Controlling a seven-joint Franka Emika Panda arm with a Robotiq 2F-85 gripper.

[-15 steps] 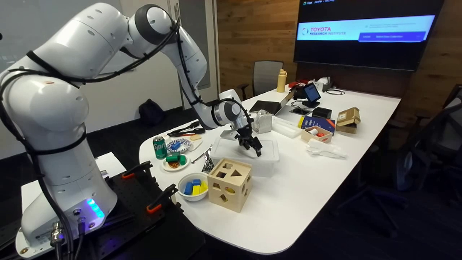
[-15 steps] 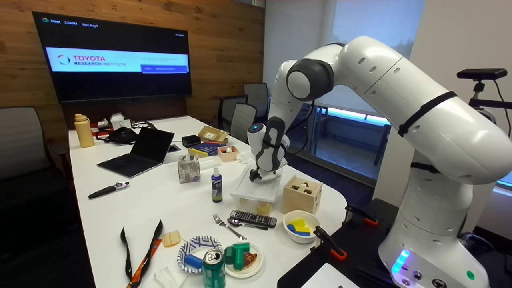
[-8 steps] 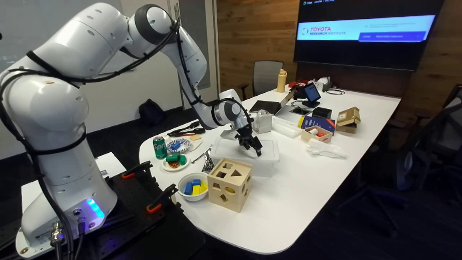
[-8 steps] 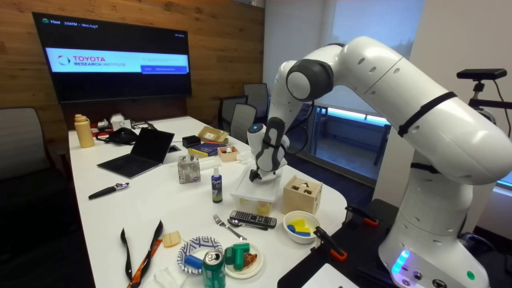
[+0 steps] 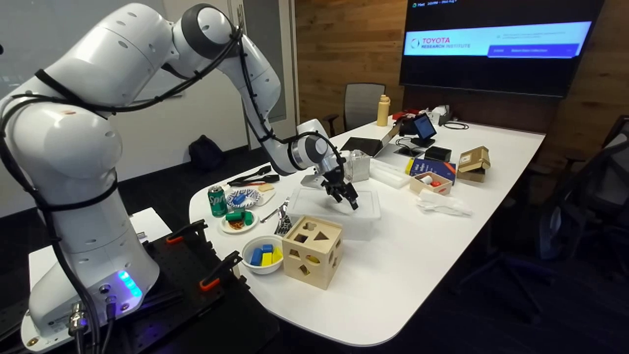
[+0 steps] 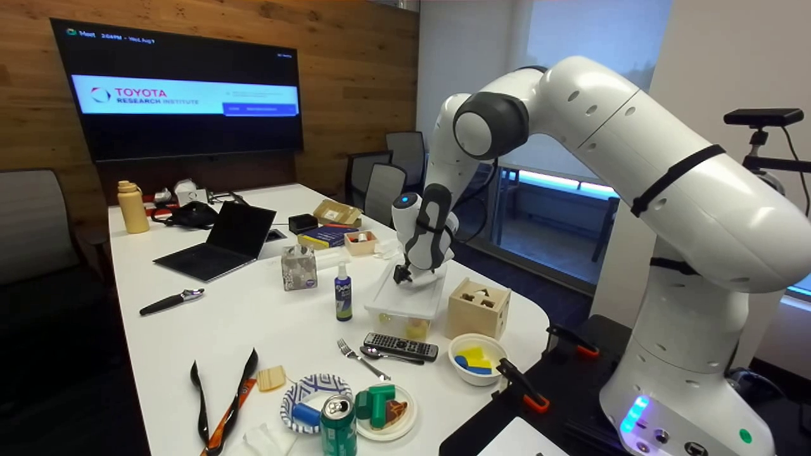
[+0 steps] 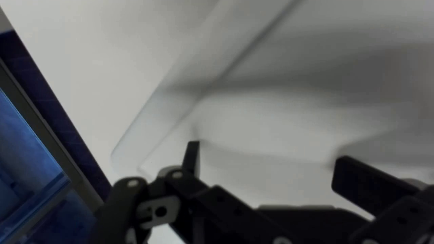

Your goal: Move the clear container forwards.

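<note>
Container (image 6: 400,318) and lid (image 6: 408,297) look like clear plastic, standing on the tabletop (image 5: 417,265) just beside the wooden shape box (image 6: 476,313); I would expect it to be light, fairly stiff and slick, better held by the lid's rim or a side wall than by that flat top, where tips could skate. Right over the lid the pincer (image 7: 266,152) has its jaws parted wide, gripping nothing, though whether it touches is unclear. Readable lettering: "TOYOTA RESEARCH INSTITUTE" on the wall screen (image 6: 180,95), "EXPO" on the spray bottle (image 6: 343,297), "Spr" on the green can (image 5: 217,200).
</note>
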